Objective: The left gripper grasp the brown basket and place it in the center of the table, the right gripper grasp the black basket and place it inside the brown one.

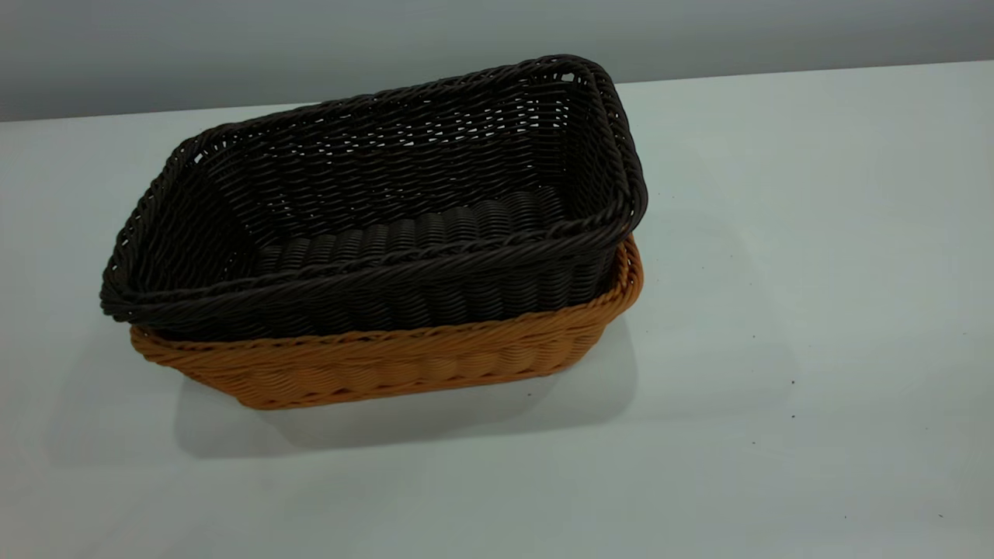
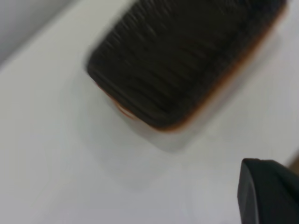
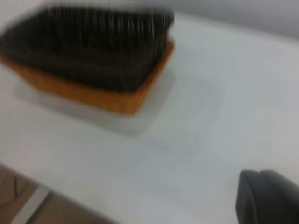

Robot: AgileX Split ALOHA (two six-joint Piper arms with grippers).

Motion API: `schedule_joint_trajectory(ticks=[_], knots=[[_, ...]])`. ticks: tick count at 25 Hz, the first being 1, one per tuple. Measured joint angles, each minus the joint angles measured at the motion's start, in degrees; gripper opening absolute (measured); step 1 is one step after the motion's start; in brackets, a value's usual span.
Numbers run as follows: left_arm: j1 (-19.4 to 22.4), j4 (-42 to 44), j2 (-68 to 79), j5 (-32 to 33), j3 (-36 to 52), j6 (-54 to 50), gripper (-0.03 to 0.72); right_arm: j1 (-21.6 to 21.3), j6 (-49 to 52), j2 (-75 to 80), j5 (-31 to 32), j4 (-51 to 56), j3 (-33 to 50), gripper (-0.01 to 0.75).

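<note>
The black basket (image 1: 373, 194) sits nested inside the brown basket (image 1: 388, 365) on the white table (image 1: 815, 310). Its dark rim stands above the orange-tan rim and tilts slightly. Neither gripper appears in the exterior view. In the left wrist view, a black part of my left gripper (image 2: 268, 191) shows at the frame's corner, well apart from the black basket (image 2: 182, 60) and the thin strip of brown basket (image 2: 187, 123) under it. In the right wrist view, a black part of my right gripper (image 3: 268, 196) is likewise clear of the black basket (image 3: 93, 42) and brown basket (image 3: 93, 95).
Bare white tabletop surrounds the stacked baskets on all sides. A grey wall (image 1: 233, 46) runs behind the table's far edge. The table's near edge and brown floor (image 3: 28, 205) show in the right wrist view.
</note>
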Motion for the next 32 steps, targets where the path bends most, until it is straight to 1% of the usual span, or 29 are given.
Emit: schedule_joint_trajectory(ticks=[2,6,13,16,18,23,26,32], knots=[[0.00,-3.25,-1.87,1.02,2.24,1.08,-0.001,0.00,0.12,0.00,-1.63,0.00,-0.12,0.003],[0.00,-9.97,-7.12,0.94,8.12,0.00,-0.001,0.00,0.40,0.00,-1.47,-0.05,-0.12,0.003],[0.33,-12.90,-16.88,-2.11,16.32,-7.43,-0.001,0.00,1.18,0.00,-1.47,-0.49,-0.14,0.003],[1.03,-12.42,-20.10,-1.55,17.75,-6.68,-0.001,0.00,1.22,0.00,-1.47,-0.43,-0.14,0.003],[1.51,-13.78,-21.98,-2.33,17.90,-5.03,-0.001,0.00,1.22,0.00,-1.47,-0.43,-0.14,0.003],[3.89,-14.51,-23.63,-2.36,17.98,-4.33,-0.001,0.00,1.22,0.00,-1.45,-0.43,-0.14,0.003],[5.92,-15.61,-23.63,-3.29,18.57,-4.69,-0.001,0.00,1.22,0.00,-1.45,-0.44,-0.14,0.003],[10.51,-14.78,-23.63,-3.62,18.58,-6.74,-0.001,0.00,2.06,0.00,-1.40,-0.57,-0.07,0.003]])
